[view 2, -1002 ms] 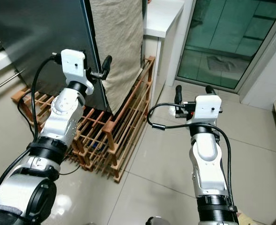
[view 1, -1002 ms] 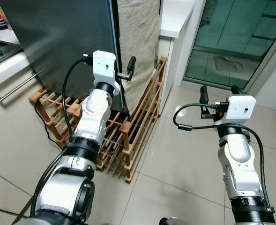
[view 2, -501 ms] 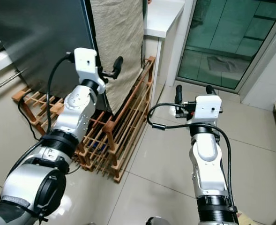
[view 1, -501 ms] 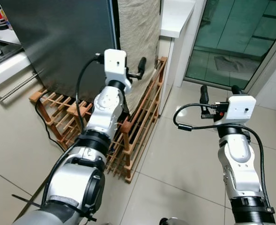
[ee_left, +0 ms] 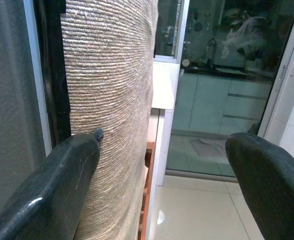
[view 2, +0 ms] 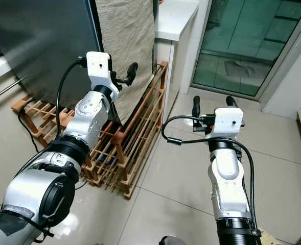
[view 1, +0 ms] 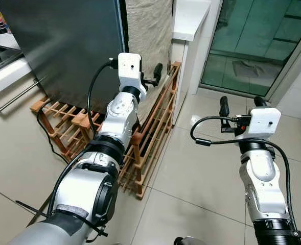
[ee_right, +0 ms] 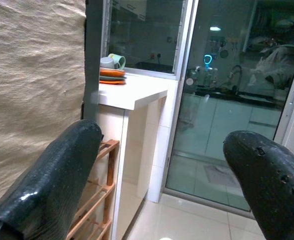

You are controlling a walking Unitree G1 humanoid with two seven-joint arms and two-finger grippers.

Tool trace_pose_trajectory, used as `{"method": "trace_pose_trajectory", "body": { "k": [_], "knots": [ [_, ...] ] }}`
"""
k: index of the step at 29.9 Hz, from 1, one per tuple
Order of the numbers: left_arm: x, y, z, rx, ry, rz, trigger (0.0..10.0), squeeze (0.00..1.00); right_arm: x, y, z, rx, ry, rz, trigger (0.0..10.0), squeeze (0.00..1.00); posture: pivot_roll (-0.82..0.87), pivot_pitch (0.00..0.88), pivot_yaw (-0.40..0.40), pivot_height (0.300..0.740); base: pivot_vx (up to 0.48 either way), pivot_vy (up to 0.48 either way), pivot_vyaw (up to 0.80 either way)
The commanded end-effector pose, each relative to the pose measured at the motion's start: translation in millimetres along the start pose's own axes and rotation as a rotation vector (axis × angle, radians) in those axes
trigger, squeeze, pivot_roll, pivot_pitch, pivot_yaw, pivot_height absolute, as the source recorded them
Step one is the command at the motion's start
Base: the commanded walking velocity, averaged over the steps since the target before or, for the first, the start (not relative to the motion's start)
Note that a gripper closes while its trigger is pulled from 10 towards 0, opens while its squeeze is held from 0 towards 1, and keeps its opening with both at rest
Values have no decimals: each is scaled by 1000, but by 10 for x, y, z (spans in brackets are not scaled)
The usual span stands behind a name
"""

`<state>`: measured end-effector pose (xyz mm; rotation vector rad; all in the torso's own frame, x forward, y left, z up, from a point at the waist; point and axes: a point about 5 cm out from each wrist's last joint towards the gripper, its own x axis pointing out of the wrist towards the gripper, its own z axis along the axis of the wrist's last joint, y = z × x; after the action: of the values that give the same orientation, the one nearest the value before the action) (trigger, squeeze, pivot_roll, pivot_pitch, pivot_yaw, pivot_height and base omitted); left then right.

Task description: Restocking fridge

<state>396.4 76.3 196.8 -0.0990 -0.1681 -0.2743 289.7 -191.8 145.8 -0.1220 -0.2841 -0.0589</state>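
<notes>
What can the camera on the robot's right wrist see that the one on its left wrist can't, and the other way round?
The right wrist view alone shows the stacked orange plates with a green cup on the white counter.

The left wrist view alone shows the dark fridge door and its black edge, close beside the open left gripper.

Both show the beige woven cloth, the wooden rack below it, the glass door with kitchen reflections and the pale tiled floor. The right gripper is open too.
</notes>
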Motion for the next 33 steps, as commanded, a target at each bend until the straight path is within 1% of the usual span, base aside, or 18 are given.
{"method": "trace_pose_trajectory", "body": {
  "k": [1,6,7,12,13,14,15,16,17,18,19,20,21,24,25,26,28,33],
  "knots": [
    [-67,56,-27,-2,-10,-5,10000,0,-30,-63,57,-19,-17,-20,10000,0,-178,0,49,740,0,0,0],
    [-221,124,-120,-17,-2,-8,10000,0,-77,-72,93,-13,-21,-27,10000,0,-172,0,44,740,0,0,0],
    [-350,217,-148,-50,0,26,10000,0,-126,-53,98,-4,-15,-22,10000,0,-157,0,31,740,0,0,0],
    [-512,282,-109,-75,-39,58,10000,0,-149,-63,141,-3,-25,-30,10000,0,-129,0,17,740,0,0,0],
    [-575,296,-66,-77,-59,61,10000,0,-155,-90,202,-7,-45,-49,10000,0,-123,0,13,740,0,0,0],
    [-747,315,83,-59,-126,50,10000,0,-223,-154,360,-28,-91,-79,10000,0,-107,0,-1,740,0,0,0],
    [-747,315,83,-59,-126,50,10000,0,-223,-154,360,-28,-91,-79,10000,0,-107,0,-1,740,0,0,0],
    [-960,321,256,-6,-212,35,10000,0,-328,-199,531,-66,-145,-84,10000,0,-101,0,-7,740,0,0,0],
    [-1062,320,330,21,-244,32,10000,0,-373,-209,608,-86,-171,-79,10000,0,-101,0,-7,740,0,0,0],
    [-1160,354,398,61,-271,76,10000,0,-405,-232,709,-99,-206,-86,10000,0,-102,0,-15,740,0,0,0],
    [-1210,411,439,53,-270,156,10000,0,-418,-257,801,-96,-238,-101,10000,0,-99,0,-20,740,0,0,0],
    [-1208,459,484,-4,-271,226,10000,0,-398,-277,878,-76,-267,-116,10000,0,-93,0,-25,740,0,0,0],
    [-1178,440,582,-13,-309,231,10000,0,-353,-289,960,-64,-302,-131,10000,0,-91,0,-29,740,0,0,0],
    [-1042,272,807,-15,-404,160,10000,0,-183,-260,1080,-52,-358,-153,10000,0,-93,0,-33,740,0,0,0],
    [-1042,272,807,-15,-404,160,10000,0,-183,-260,1080,-52,-358,-153,10000,0,-93,0,-33,740,0,0,0],
    [-1032,178,805,-23,-394,88,10000,0,-161,-219,1021,-56,-336,-135,10000,0,-98,0,-31,740,0,0,0],
    [-1044,140,818,-28,-398,48,10000,0,-163,-211,978,-71,-318,-125,10000,0,-101,0,-27,740,133,0,0],
    [-1036,118,867,-37,-409,60,10000,0,-128,-218,977,-88,-305,-124,10000,0,-110,0,-19,740,371,0,0]
  ]
}}
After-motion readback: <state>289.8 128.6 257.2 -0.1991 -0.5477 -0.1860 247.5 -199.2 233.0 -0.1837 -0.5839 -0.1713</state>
